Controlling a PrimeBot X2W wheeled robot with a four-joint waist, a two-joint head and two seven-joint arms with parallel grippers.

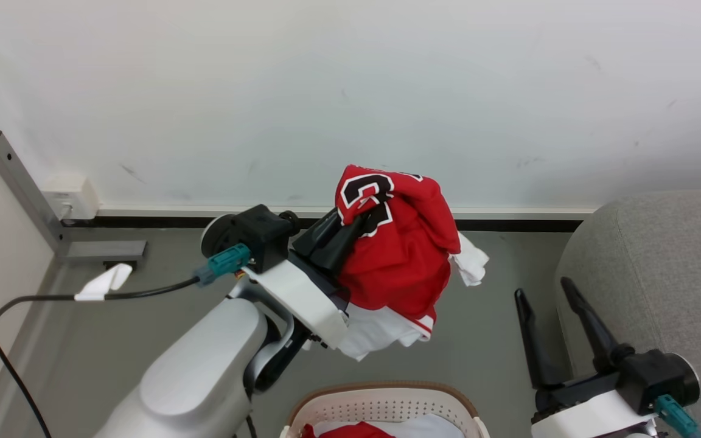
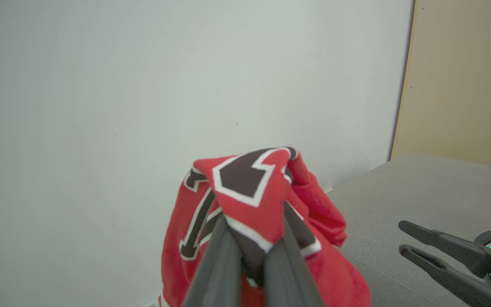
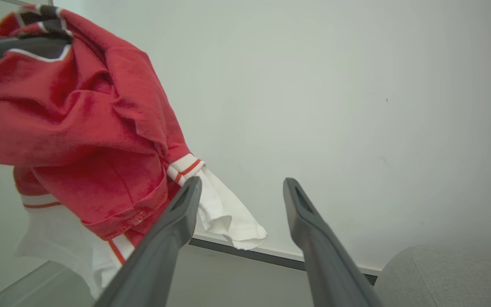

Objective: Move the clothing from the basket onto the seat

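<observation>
1. the left hand is clamped on the red jersey. its two dark fingers are pinched together on a fold beside the black-and-white numerals. in the left wrist view the cloth bunches between and over those fingers.
2. the jersey hangs free in the air, above and beyond the basket, with the wall behind it. striped trim and some white fabric dangle from its lower edge and touch nothing.
3. the right hand has its fingers wide apart and holds nothing. it sits low on the right, just beside the near edge of the seat, with its fingers pointing up the head view.
4. the seat lies to the right of the hanging jersey and apart from it. no clothing lies on the part of the seat that is in view.
5. at the bottom edge of the head view, more red cloth lies inside the basket, with a pale piece beside it.
6. as i judge it, the task is at an early stage: one garment is out of the basket and in the air, and nothing is on the seat yet.
7. what is left is to close the right hand on the jersey, let the left hand open, and take the jersey to the seat with the right hand. after that, the cloth in the basket needs to be moved too.
</observation>
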